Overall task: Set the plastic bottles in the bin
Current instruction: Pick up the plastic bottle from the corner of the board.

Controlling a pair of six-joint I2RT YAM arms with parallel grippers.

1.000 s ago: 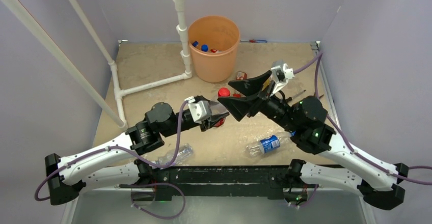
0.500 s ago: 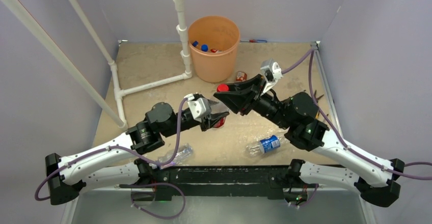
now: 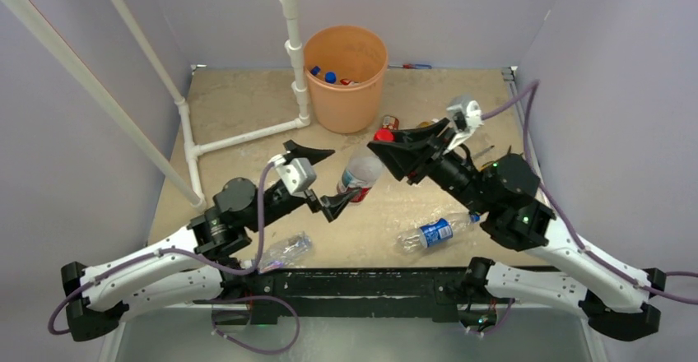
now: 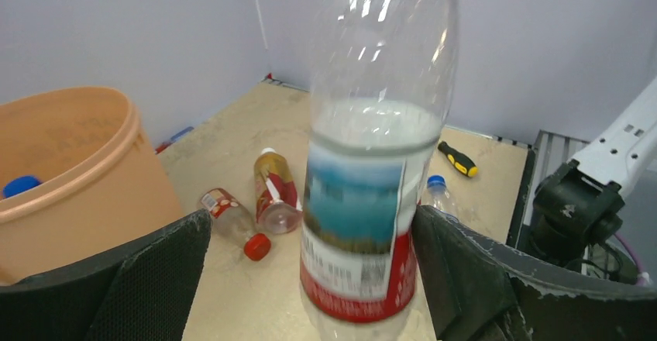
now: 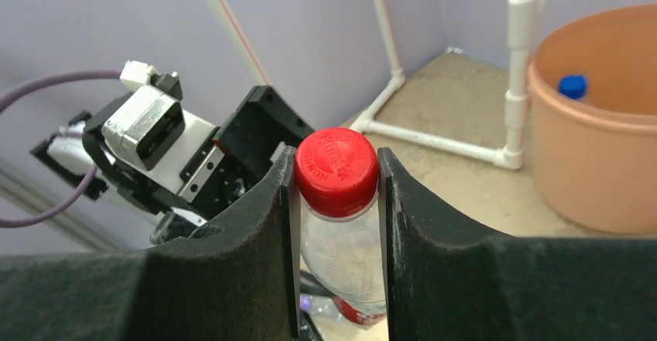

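A clear plastic bottle with a red cap and a red-and-blue label hangs tilted above the table. My right gripper is shut on its cap. My left gripper is open, and the bottle's body sits between its wide-apart fingers, close to the right one. The orange bin stands at the back, with blue-capped bottles inside. It also shows in the left wrist view and the right wrist view.
A Pepsi bottle and a clear bottle lie near the front edge. Two red-labelled bottles lie by the bin. The white pipe frame stands left of the bin. A screwdriver lies on the right.
My left gripper opened, let go of the bottle and drew back to the left. My right gripper shut on the cap and carried the bottle a little to the right.
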